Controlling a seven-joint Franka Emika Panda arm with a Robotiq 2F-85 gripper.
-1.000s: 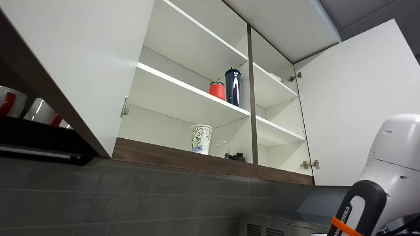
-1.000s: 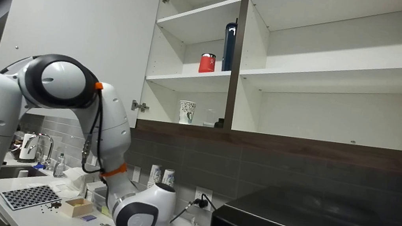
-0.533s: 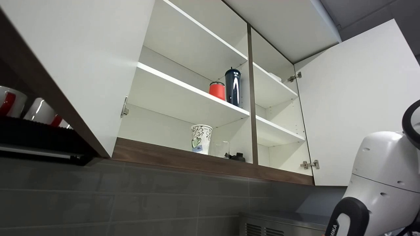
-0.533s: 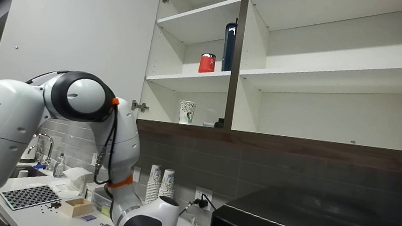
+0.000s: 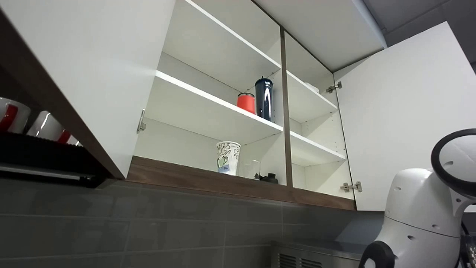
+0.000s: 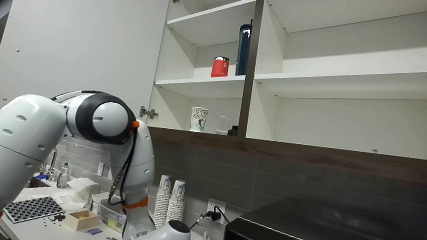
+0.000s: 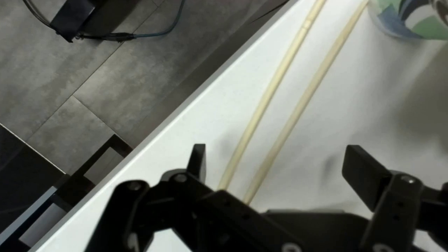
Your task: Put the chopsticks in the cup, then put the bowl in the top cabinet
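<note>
Your gripper (image 7: 276, 157) has its jaws apart, one to each side of the chopsticks (image 7: 271, 94), which lie on the table (image 7: 210, 115), one running just beside a patterned cup (image 7: 416, 22). Judged step: the chopstick pick; you probably need to settle lower, then close across both (clearance unclear). Beyond, the top cabinet (image 6: 355, 79) stands open; bowl not identified.

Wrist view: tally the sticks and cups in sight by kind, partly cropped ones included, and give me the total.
Chopsticks: 2
Patterned cup, cut off at the frame edge: 1
Total: 3
</note>
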